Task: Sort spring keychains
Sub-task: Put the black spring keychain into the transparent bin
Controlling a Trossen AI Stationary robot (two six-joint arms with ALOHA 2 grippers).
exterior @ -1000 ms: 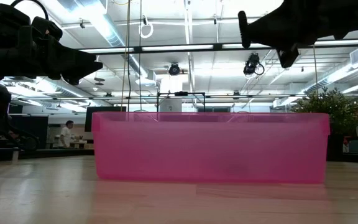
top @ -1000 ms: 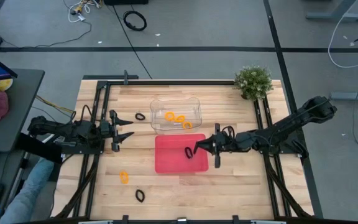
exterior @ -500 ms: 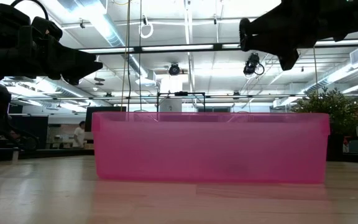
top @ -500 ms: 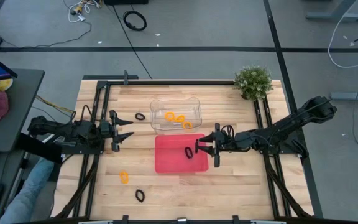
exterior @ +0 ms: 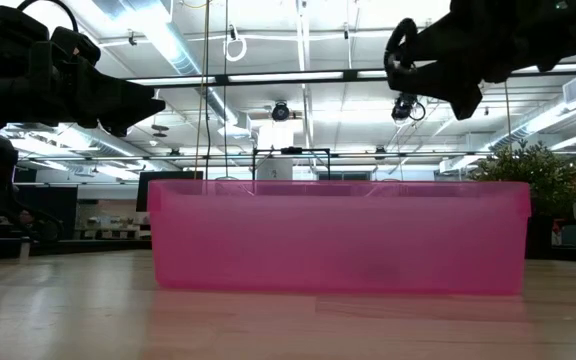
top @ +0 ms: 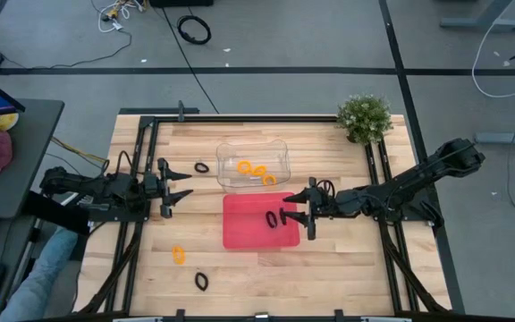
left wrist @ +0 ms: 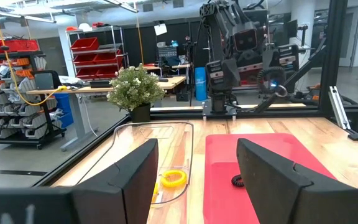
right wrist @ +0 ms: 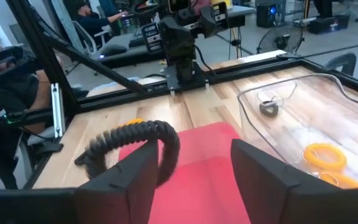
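The right gripper point(top: 284, 216) hangs over the red tray point(top: 240, 234) with its fingers spread apart; a black keychain point(right wrist: 132, 144) shows just beside them, and whether they touch it I cannot tell. The left gripper point(top: 184, 190), fingers also apart, holds nothing. The high and right wrist views show an orange keychain point(top: 179, 255) on the near tabletop point(top: 329, 268).

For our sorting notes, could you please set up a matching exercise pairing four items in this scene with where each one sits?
Items:
1. black spring keychain
2. orange spring keychains
3. potted plant
4. lone orange keychain

Places:
A. far right corner of the table
B. inside the red tray
C. bare wood, near the front-left
D. inside the clear container

Pairs: 1-B, 2-D, 3-A, 4-C
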